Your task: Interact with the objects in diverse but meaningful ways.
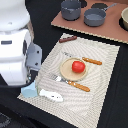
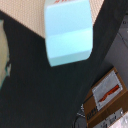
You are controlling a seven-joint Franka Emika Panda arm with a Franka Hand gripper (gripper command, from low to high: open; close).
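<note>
White arm (image 1: 17, 45) low at exterior view's left, jaws hidden

Red tomato (image 1: 77, 66); light blue cup (image 2: 67, 34); dark brown sausage (image 1: 68, 38); striped beige mat (image 1: 102, 60).

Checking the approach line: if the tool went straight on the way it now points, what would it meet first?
Probably the light blue cup, centred in the wrist view at the placemat's edge; the tool's fingers are out of sight, so depth is unclear.

The cup (image 1: 31, 90) is seen just below the tool, apparently at the placemat's (image 1: 102, 70) edge; the tomato (image 1: 77, 66) sits on the plate (image 1: 66, 70) well apart.
</note>
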